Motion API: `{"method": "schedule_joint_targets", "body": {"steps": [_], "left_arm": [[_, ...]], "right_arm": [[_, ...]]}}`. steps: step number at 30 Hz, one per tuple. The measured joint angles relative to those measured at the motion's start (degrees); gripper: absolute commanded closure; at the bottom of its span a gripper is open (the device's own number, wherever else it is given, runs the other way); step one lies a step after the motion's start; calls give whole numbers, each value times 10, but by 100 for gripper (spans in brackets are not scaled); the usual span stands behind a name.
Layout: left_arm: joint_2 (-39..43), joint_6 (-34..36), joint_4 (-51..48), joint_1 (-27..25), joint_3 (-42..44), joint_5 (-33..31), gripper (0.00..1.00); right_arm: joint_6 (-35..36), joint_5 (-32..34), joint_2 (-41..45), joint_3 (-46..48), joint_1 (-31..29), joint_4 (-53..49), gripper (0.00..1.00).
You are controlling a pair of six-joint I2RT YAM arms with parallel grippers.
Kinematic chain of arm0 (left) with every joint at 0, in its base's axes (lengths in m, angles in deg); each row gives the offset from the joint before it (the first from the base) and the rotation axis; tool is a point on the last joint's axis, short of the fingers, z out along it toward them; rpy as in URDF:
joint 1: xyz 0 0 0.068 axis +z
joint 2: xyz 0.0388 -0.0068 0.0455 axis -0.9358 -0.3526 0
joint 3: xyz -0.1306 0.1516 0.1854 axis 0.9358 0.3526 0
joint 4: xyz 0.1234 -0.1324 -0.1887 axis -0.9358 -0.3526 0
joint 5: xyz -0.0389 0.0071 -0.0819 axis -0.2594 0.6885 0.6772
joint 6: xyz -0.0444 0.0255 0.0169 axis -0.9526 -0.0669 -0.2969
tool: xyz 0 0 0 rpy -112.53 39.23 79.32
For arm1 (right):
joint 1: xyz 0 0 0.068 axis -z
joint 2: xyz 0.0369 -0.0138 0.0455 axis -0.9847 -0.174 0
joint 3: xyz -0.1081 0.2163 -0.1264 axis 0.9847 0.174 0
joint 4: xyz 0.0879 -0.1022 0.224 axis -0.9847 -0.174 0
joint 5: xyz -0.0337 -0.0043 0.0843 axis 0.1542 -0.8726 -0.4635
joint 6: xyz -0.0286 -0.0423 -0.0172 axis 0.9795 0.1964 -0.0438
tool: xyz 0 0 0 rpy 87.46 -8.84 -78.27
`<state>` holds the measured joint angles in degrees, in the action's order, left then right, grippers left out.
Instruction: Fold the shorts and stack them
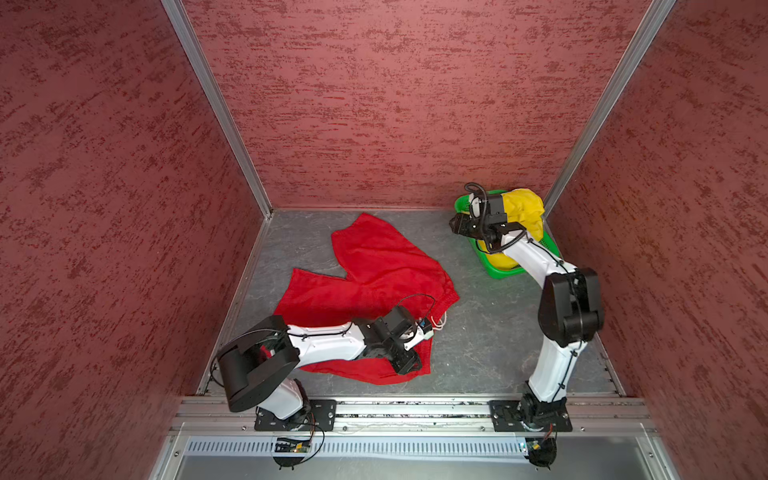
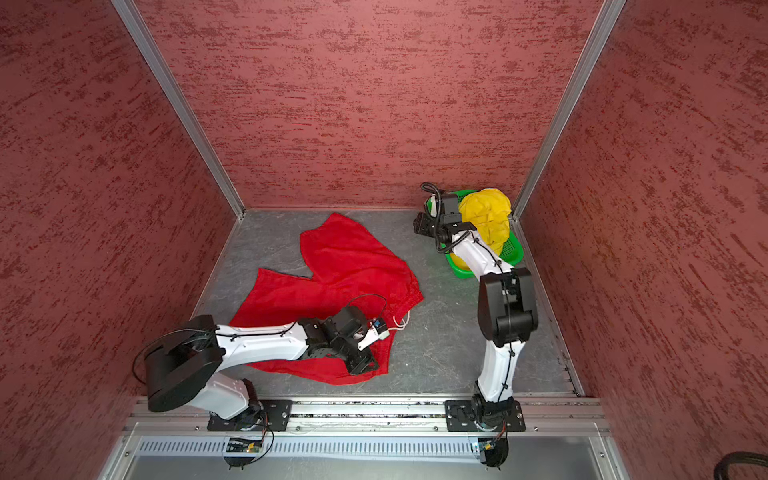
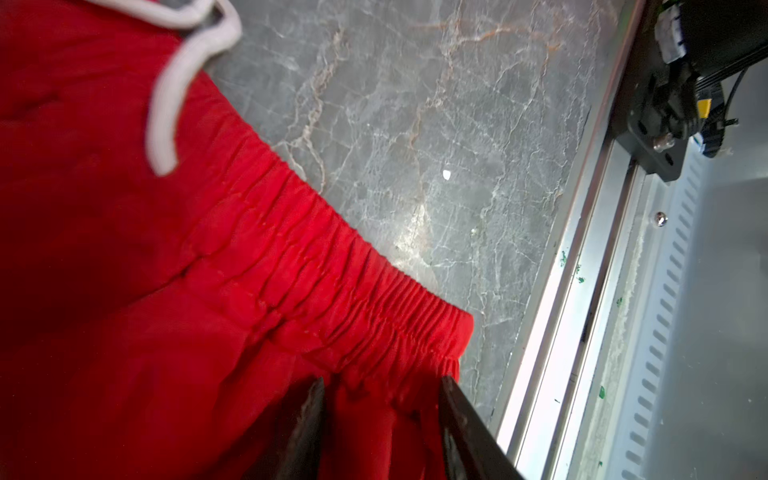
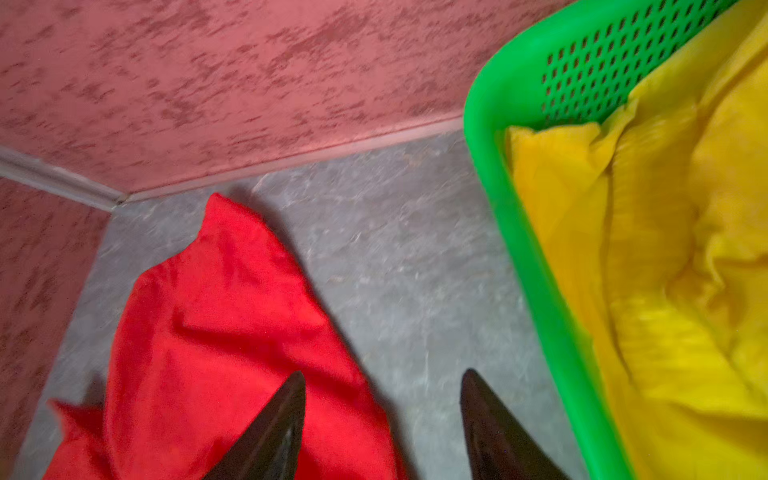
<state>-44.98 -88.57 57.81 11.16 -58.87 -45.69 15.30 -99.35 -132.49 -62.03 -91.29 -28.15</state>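
**Supervisor:** What did you have on the left?

**Operator:** The red shorts [image 1: 374, 266] lay spread open on the grey marbled tabletop [image 1: 478, 332], legs pointing far and left, waistband [image 3: 332, 257] towards the near right. My left gripper [image 3: 381, 384] was down at the near corner of that waistband. Its fingers stood apart, with bunched red cloth between them. The white drawstring [image 3: 166, 104] trailed off the waistband's edge onto the tabletop, just beyond my wrist.

**Supervisor:** And the right side?

**Operator:** My right gripper [image 4: 384, 373] hung above the tabletop in the far right part of the cell, between the red shorts and the green basket [image 1: 505, 272]. Its fingers were spread and nothing was in them. One tip showed over the edge of a red leg, the other over bare tabletop.

**Supervisor:** The second pair?

**Operator:** The yellow shorts [image 1: 523, 208] sat crumpled in the perforated basket in the far right corner, heaped above its rim. My right arm reached across over the basket.
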Motion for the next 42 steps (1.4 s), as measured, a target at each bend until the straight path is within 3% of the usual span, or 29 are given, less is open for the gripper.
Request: {"method": "schedule_joint_targets", "body": {"steps": [4,9,15,19,22,25,30,36,42], "left_arm": [[-51,7,1,-14,-45,3,59],[-121,5,25,-24,-115,15,59],[-186,-24,44,-24,-201,17,49],[-149,-71,45,6,-201,15,44],[-75,-120,48,62,-172,11,43],[19,-179,49,158,-138,0,40],[97,-250,37,321,-102,-22,37],[75,-315,22,494,-80,-26,38],[21,-359,22,584,-78,-11,38]], "right_arm": [[-7,-16,108,119,-8,19,39],[-7,-15,175,209,-7,11,38],[0,10,229,244,-7,-25,39],[4,17,258,245,-7,-39,42],[-2,6,282,262,-8,-30,46],[-22,-19,294,297,-21,-4,47],[-51,-42,233,315,-97,48,47],[-58,-51,91,259,-192,103,46],[3,-35,-38,117,-273,130,44]]}}
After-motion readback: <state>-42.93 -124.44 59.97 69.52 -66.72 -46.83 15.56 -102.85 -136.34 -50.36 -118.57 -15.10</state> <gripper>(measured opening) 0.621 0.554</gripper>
